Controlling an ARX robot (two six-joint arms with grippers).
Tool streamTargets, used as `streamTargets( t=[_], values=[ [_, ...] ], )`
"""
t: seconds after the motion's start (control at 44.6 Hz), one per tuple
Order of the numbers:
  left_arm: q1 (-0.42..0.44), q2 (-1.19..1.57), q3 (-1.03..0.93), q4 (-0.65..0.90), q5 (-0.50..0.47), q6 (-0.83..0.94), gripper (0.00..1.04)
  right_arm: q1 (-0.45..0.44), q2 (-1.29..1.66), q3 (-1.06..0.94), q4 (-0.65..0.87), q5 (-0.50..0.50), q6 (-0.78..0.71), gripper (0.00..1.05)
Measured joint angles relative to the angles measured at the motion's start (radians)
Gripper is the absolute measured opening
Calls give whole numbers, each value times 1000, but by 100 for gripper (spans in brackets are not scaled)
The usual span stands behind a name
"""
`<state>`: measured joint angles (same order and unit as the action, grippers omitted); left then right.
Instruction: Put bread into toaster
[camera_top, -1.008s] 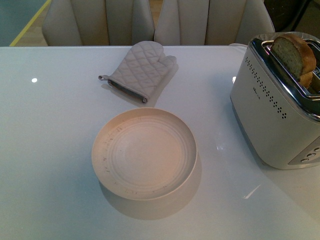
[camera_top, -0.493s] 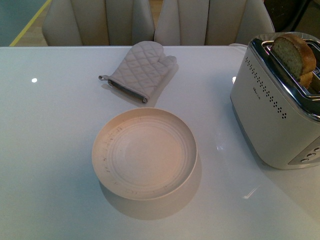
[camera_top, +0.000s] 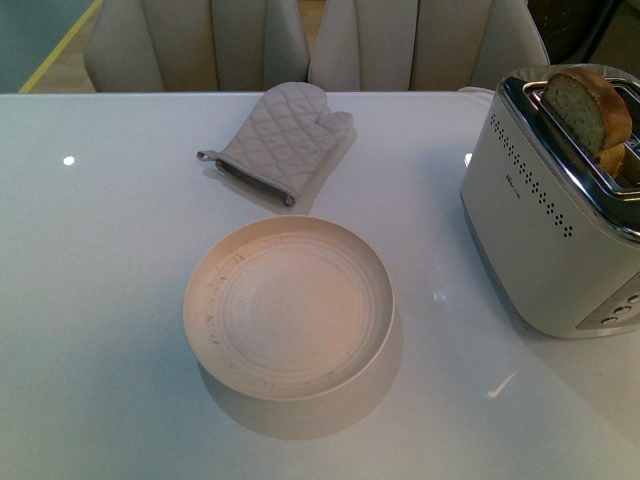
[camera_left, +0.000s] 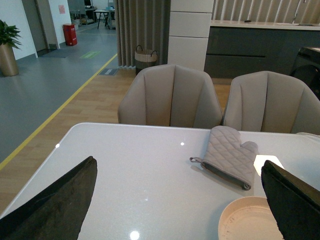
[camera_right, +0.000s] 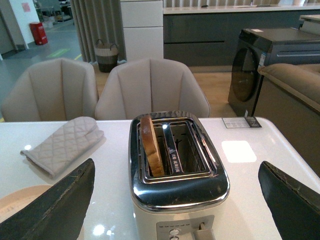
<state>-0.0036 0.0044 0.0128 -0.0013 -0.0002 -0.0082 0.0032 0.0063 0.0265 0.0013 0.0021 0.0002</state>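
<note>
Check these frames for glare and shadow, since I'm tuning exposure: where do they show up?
Front view: small bright glints on the glossy table, and the plate casts a soft shadow toward the camera. Left wrist view: a bright patch beside the oven mitt. Right wrist view: highlights on the toaster chrome top; the bread stays readable.

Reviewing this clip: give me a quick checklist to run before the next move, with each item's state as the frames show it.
1. Bread standing in a toaster slot: ok, top still pokes out.
2. Second slot empty: ok.
3. Plate holds no bread: ok.
4. Left pincer open and holding nothing: ok.
5. Right pincer open and holding nothing: ok.
6. Lever pressed down: no.
</note>
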Motion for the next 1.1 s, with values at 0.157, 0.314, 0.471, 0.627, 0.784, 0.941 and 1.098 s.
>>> streamTargets(
  t=[0.157, 0.314, 0.471, 0.627, 0.784, 0.941, 1.098],
  values=[
    [0, 0, 0, 0, 0, 0, 98, 0, 0, 0, 0, 0, 0, 96],
    [0, 0, 0, 0, 0, 0, 98, 0, 0, 0, 0, 0, 0, 96],
    [0, 0, 0, 0, 0, 0, 98, 0, 0, 0, 0, 0, 0, 96],
    [0, 0, 0, 0, 0, 0, 98, 0, 0, 0, 0, 0, 0, 96],
    [0, 0, 0, 0, 0, 0, 98, 0, 0, 0, 0, 0, 0, 96],
    [0, 0, 0, 0, 0, 0, 98, 0, 0, 0, 0, 0, 0, 96],
    [0, 0, 0, 0, 0, 0, 98, 0, 0, 0, 0, 0, 0, 96]
  ],
)
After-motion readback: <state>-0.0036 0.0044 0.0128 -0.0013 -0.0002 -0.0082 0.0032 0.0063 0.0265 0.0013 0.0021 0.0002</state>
